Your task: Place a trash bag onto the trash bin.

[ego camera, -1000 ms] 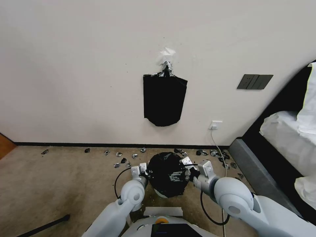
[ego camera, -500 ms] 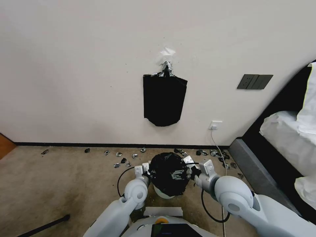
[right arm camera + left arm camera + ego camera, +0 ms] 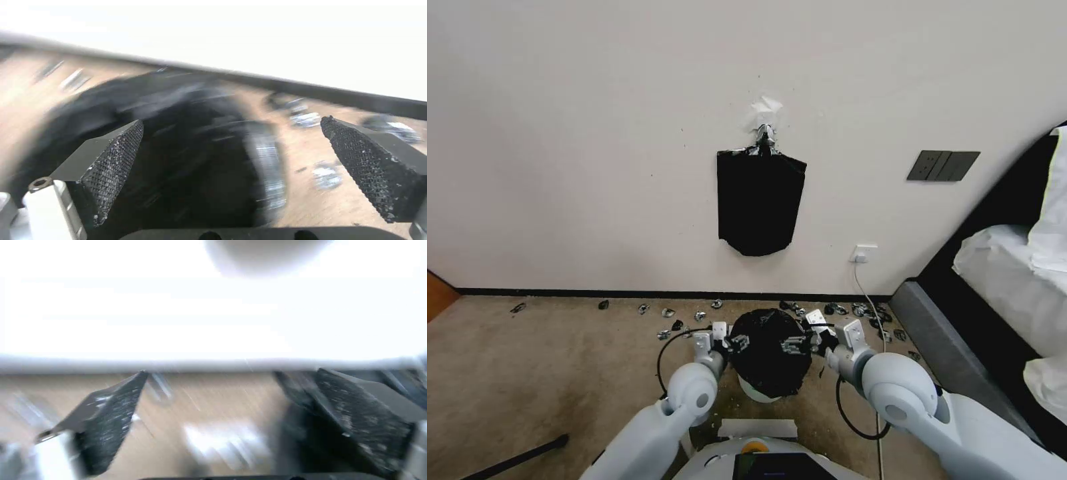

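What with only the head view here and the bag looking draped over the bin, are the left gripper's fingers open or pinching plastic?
Observer: The left wrist view shows the left gripper open, with carpet visible between its pads and nothing clamped.
Operator: And the right one?
Observer: The right gripper is open too. The trash bag lies beyond its fingers, not pinched between them.
Operator: Anything lying near that side?
Observer: Small shiny scraps sit on the carpet beside the bag.
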Controlling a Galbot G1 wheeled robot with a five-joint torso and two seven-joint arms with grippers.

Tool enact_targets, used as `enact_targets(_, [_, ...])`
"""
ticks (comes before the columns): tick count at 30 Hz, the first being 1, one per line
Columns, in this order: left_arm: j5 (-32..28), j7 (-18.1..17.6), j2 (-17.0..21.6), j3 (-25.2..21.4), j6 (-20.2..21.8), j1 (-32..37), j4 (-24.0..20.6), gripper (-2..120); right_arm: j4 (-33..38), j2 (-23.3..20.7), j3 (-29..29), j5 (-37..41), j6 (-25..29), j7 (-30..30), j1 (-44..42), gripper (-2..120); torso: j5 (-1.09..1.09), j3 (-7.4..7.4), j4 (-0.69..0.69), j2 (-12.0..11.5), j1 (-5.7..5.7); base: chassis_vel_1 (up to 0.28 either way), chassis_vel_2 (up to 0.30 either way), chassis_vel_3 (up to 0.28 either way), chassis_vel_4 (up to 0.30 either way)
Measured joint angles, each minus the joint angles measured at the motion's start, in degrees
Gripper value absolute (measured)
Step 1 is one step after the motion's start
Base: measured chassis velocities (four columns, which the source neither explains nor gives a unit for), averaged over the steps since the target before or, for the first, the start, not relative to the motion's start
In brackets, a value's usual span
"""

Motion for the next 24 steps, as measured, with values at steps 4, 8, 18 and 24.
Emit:
enact_targets(4, [3.48,4.08,-0.92,-9.22,-4.78,7.42,-1.05,100,-5.48,7.23,3.75,-13.88,12.56,-5.76,-6.35,100,0.01,0.0,0.04,0.0,0.0,0.0,0.0,0.0,0.0])
enact_targets(8, [11.6,8.26,-3.42,-16.11,-13.8,14.85,-0.82,100,-10.88,12.0,8.51,-25.01,27.09,-10.83,-11.38,100,0.05,0.0,-0.01,0.0,0.0,0.0,0.0,0.0,0.0])
enact_targets(18, [25.0,12.77,-16.16,-21.24,-27.98,27.19,-2.37,100,-8.45,20.95,14.49,-31.68,42.24,-15.53,-19.16,100,0.04,0.0,0.02,0.0,0.0,0.0,0.0,0.0,0.0])
enact_targets(24, [25.69,12.88,-17.44,-20.33,-29.22,28.88,-2.87,100,-5.64,22.52,14.69,-32.41,43.39,-15.18,-21.66,100,0.03,0.0,0.0,0.0,0.0,0.0,0.0,0.0,0.0])
